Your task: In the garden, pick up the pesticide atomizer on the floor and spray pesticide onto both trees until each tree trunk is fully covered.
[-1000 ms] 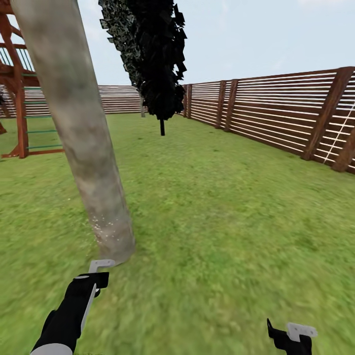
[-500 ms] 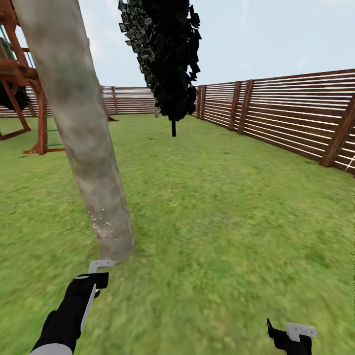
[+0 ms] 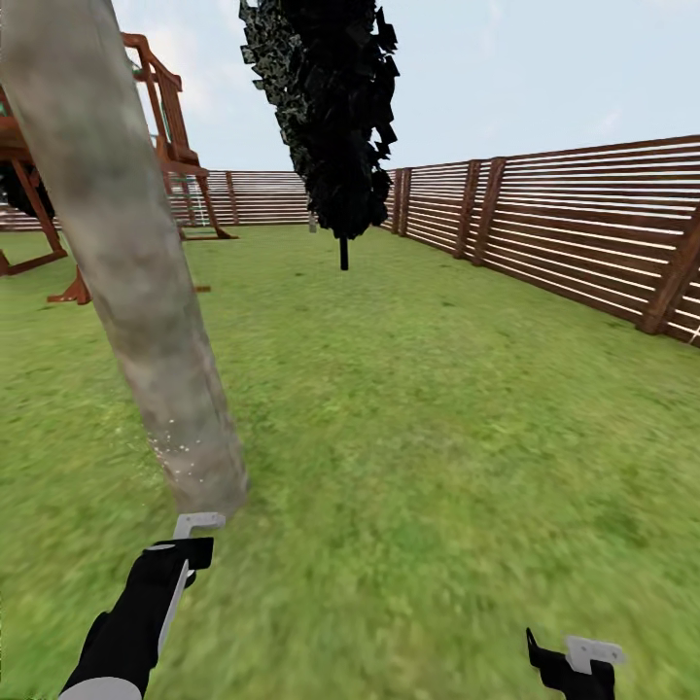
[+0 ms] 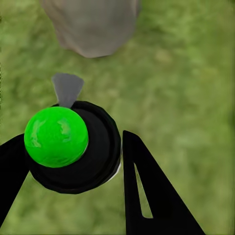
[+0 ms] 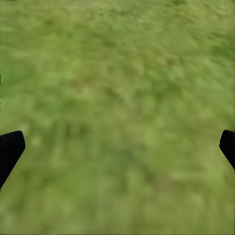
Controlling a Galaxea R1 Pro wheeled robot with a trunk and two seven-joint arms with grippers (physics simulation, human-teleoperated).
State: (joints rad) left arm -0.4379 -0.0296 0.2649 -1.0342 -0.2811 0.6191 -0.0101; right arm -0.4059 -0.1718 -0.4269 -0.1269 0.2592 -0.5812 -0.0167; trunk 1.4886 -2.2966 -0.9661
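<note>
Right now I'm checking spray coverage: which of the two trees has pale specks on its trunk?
The near tree, whose thick grey-tan trunk leans just ahead of the left gripper, is speckled low down. The far tree by the fence shows only a thin dark stem.

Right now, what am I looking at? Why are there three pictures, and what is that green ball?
These are a robot's eyes in a pretend computer garden. The big picture comes from a camera on its head, looking over its two arms. Close ahead stands a thick grey trunk with pale specks low down, on the grass. Farther off are a dark tree, a brown fence and a wooden play frame.

The other two pictures come from small cameras on its wrists. The left gripper is a two-fingered hand, and it holds the sprayer. The green ball is the sprayer's top, and its grey nozzle points at the trunk. The right gripper is open, holding nothing, above grass.
</note>
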